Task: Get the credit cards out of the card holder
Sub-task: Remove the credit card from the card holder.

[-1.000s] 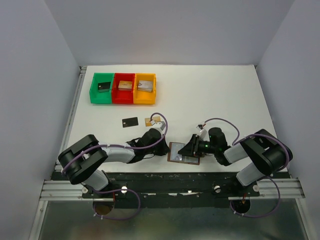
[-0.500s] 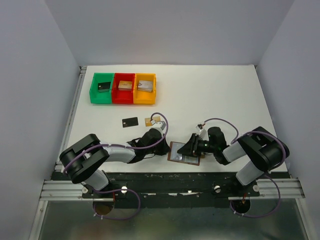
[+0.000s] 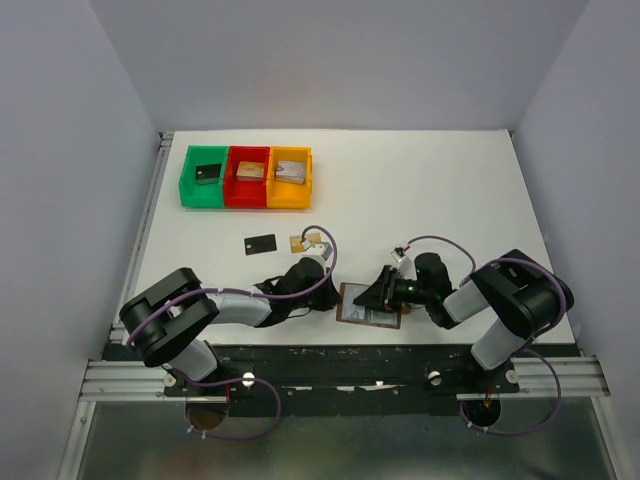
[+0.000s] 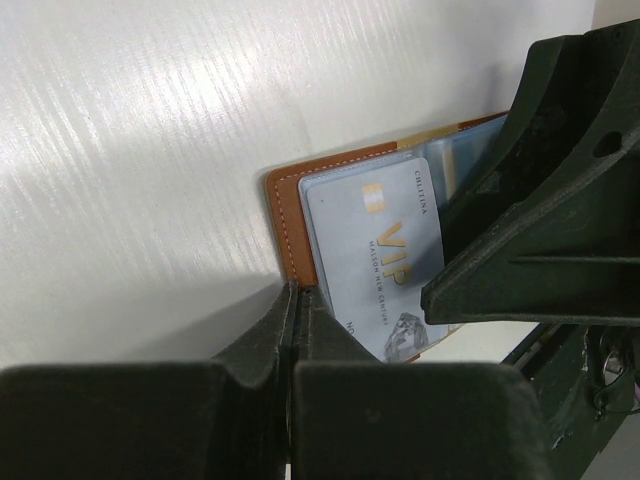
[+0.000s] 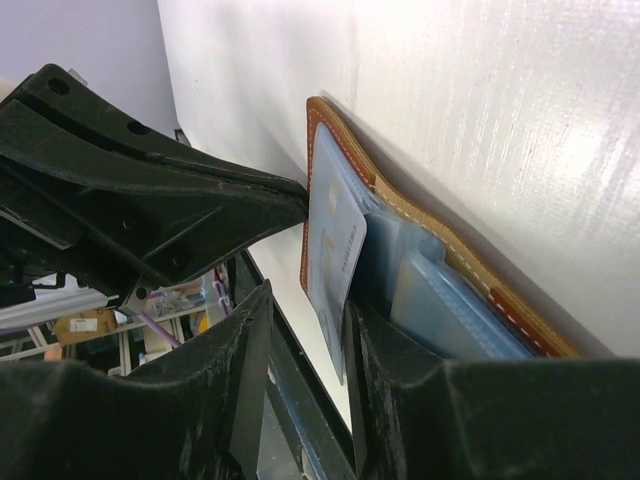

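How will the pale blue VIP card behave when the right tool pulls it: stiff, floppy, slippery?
Probably stiff: the VIP card stands out of the card holder flat, no sag. Its glossy face looks slippery, so a pinch by the right tool may slide. It seems thin and light; the holder might drag along unless the shut left tool pins it.

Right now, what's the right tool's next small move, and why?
Probably close the right tool on the pale blue card. It sticks partly out of the card holder between the open fingers, with a gap showing, while the shut left tool rests against the holder's edge.
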Robot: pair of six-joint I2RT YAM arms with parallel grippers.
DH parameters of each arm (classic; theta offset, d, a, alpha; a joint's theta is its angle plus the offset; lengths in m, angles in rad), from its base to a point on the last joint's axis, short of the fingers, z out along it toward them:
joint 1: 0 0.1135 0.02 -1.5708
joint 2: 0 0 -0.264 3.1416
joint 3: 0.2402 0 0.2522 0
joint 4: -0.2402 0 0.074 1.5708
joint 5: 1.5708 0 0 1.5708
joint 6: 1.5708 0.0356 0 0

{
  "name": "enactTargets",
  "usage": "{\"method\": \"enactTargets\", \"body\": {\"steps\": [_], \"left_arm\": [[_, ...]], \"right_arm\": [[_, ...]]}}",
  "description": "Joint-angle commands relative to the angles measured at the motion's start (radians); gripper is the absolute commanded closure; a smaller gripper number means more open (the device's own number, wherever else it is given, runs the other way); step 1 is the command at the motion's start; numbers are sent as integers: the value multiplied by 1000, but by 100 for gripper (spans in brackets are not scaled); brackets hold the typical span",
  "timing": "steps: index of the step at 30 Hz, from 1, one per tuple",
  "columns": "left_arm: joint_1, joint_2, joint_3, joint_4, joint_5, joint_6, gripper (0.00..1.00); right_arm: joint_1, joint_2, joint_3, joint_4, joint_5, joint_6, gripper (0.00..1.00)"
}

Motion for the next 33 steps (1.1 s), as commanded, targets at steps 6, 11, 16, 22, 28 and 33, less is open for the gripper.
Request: {"method": "enactTargets", "body": {"steps": [6, 11, 16, 22, 28, 33], "left_arm": [[-31, 47, -26, -79, 18, -35, 100], [-28, 42, -28, -91, 4, -41, 100], [-22, 42, -36, -91, 4, -38, 100], [-16, 45, -45, -80, 4, -49, 100], [-13, 47, -49, -79, 4, -51, 100], [-13, 48, -49, -77, 6, -51, 100]], "right_arm": [[2, -85, 12, -81, 17, -55, 61], [2, -131, 10, -131, 23, -70, 61], [2, -180, 12, -197, 35, -101, 61], [2, -222, 13, -260, 44, -125, 61], [2, -254, 18, -312, 52, -142, 61], [1, -282, 25, -368, 63, -160, 62]]}}
